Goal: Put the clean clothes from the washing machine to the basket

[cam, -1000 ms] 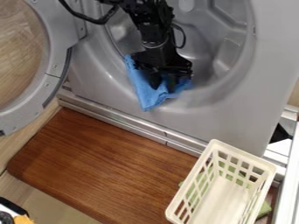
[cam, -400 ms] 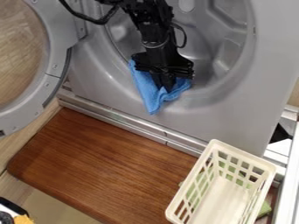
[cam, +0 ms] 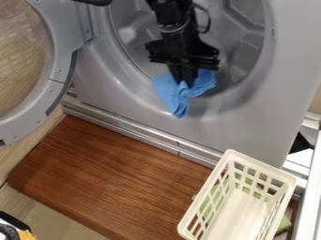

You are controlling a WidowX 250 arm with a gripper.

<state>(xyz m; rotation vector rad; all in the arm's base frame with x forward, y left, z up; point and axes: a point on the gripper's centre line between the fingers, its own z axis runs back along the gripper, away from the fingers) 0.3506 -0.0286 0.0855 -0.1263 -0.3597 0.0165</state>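
Tool [cam: 184, 84]: narrowed, with the blue cloth [cam: 168, 91] gripped.
Cloth: suspended by the tool before the lower rim of the washing machine's [cam: 263, 126] opening.
Basket [cam: 241, 213]: positioned at the right edge of the wooden surface [cam: 113, 173].
Door [cam: 61, 89]: swung open, left of the opening.
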